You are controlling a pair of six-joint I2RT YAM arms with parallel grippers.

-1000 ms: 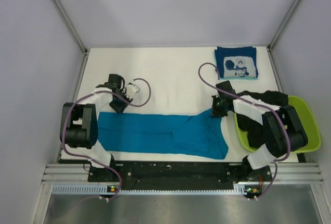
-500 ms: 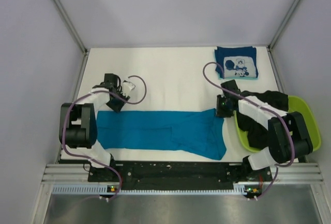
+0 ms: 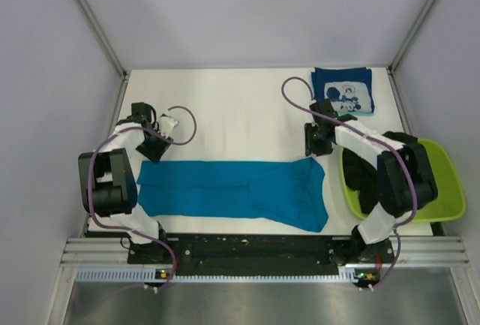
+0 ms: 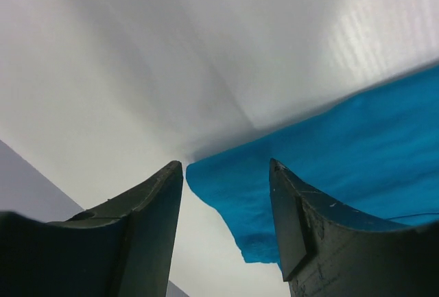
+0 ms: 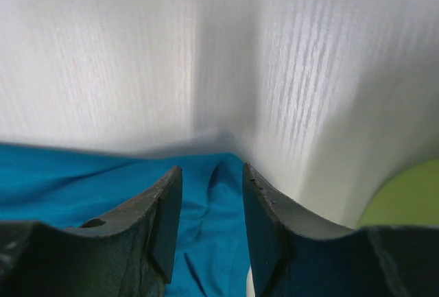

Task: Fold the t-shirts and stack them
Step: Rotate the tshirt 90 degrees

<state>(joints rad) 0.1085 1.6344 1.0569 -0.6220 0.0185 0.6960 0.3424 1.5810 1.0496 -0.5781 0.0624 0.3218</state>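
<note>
A plain teal-blue t-shirt (image 3: 232,191) lies flat in a long strip across the near half of the white table (image 3: 240,107). My left gripper (image 3: 154,149) hovers at the strip's far left corner, open, and the teal corner (image 4: 295,167) lies loose below its fingers (image 4: 147,218). Over the far right corner my right gripper (image 3: 315,148) also stands open, with teal cloth (image 5: 209,208) showing below the gap. A folded navy t-shirt with a white cartoon print (image 3: 343,91) rests at the far right. A black t-shirt (image 3: 373,179) hangs in the basin.
A lime-green plastic basin (image 3: 444,194) sits at the right edge of the table, just right of my right arm. Grey walls with metal rails (image 3: 97,32) close in the left, right and far sides. Each arm's cable (image 3: 184,118) loops above the table.
Both grippers have opened and let go of the teal shirt's far corners. The left gripper has moved left and away; the right has pulled back from the cloth edge.
</note>
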